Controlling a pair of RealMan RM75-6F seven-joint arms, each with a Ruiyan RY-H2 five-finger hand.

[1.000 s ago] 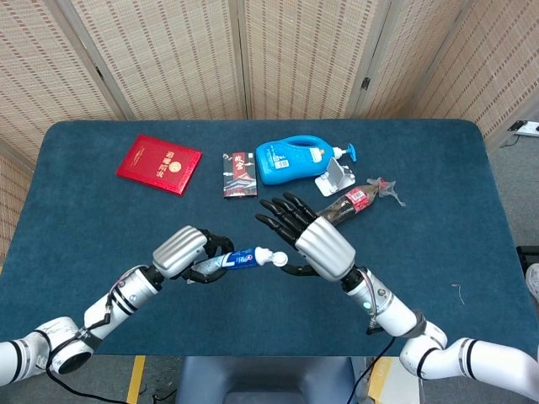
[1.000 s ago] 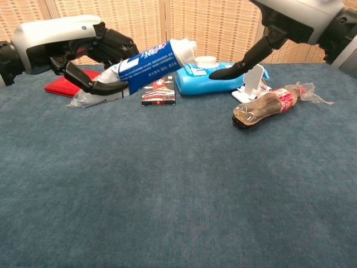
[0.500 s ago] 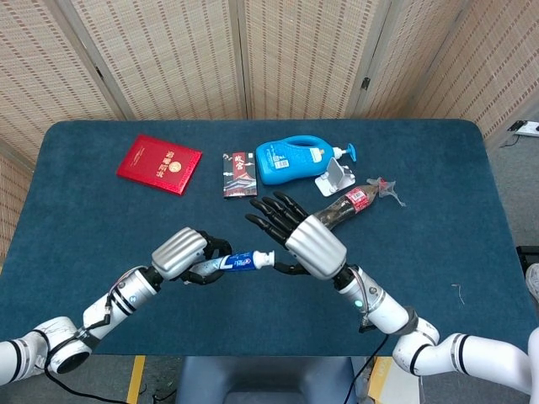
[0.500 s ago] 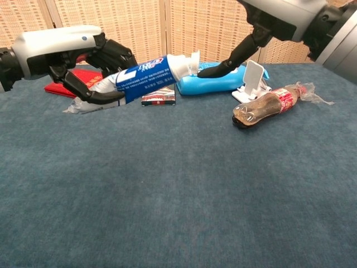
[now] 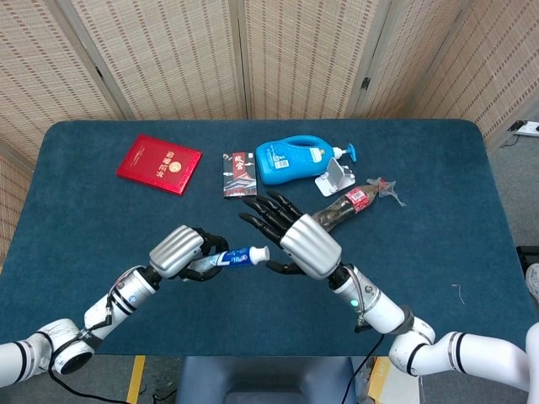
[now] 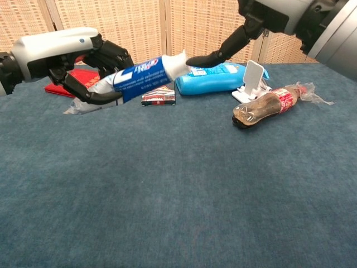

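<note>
My left hand (image 5: 179, 251) (image 6: 60, 49) grips a blue and white toothpaste tube (image 5: 229, 257) (image 6: 140, 76) by its flat end, above the table's front middle. The tube's white cap (image 5: 259, 252) (image 6: 177, 63) points to the right, toward my right hand (image 5: 292, 236) (image 6: 271, 12). That hand holds nothing; its fingers are spread and stretch toward the back of the table. In the chest view its thumb tip (image 6: 194, 60) touches the cap. The rest of the right hand is cut off by the top edge of the chest view.
On the blue table (image 5: 438, 261), a red booklet (image 5: 160, 163) (image 6: 56, 88) lies at the back left. A dark packet (image 5: 239, 174) (image 6: 158, 96), a blue pump bottle (image 5: 290, 162) (image 6: 215, 79), a white stand (image 5: 335, 178) (image 6: 252, 81) and a crushed cola bottle (image 5: 350, 202) (image 6: 262, 106) lie behind the hands.
My right hand has moved left toward the tube, and its thumb tip has come up against the cap. The left hand has drawn the tube slightly left, still held.
</note>
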